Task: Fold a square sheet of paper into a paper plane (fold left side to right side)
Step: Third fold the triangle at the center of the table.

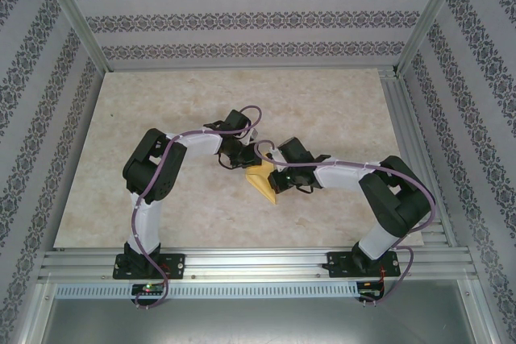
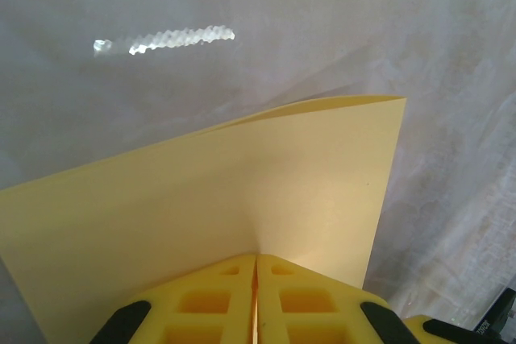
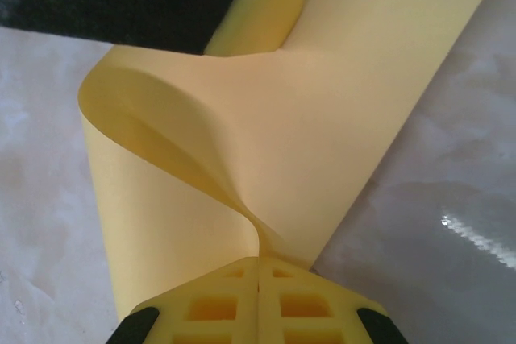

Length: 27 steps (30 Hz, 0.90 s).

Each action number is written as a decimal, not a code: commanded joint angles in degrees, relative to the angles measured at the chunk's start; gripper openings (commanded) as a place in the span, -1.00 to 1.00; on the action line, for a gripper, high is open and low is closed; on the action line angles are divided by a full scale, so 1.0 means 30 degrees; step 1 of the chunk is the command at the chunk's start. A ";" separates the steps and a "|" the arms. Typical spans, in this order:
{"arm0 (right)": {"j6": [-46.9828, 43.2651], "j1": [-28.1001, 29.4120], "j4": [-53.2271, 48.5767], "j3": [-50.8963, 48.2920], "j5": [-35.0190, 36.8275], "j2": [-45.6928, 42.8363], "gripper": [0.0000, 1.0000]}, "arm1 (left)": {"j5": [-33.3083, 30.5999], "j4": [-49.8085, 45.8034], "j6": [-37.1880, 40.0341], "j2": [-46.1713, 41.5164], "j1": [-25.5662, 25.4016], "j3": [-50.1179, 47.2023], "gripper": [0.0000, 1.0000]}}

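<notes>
On the overhead camera both arms were bent inward and met near the middle of the marbled tabletop (image 1: 145, 118). The square sheet of paper (image 1: 264, 183) sat between them, apparently raised a little off the surface. The left gripper (image 2: 256, 259) had its yellow fingers pressed together on the sheet's near edge, pinching it so the paper stood out fairly flat ahead of the wrist. The right gripper (image 3: 258, 260) was clamped on the paper the same way, and there the sheet bowed up into a soft loop rather than a crease. I judged the pairing deliberate: one pinch anchored the paper, and the other was placed to carry its side across. The fold was not yet flattened. I reckoned the next move needed the edges aligned before pressing, or the crease would run skewed.
</notes>
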 commanded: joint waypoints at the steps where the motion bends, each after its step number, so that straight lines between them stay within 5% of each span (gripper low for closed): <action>1: 0.0231 -0.0260 0.0228 0.0143 0.0074 -0.0161 -1.00 | -0.0719 -0.0467 0.0284 0.0760 -0.0396 -0.0270 -0.78; 27: 0.0555 0.0138 0.0419 -0.0504 -0.0294 0.0241 -1.00 | -0.0721 -0.0598 0.0372 0.0702 -0.0426 -0.0134 -0.79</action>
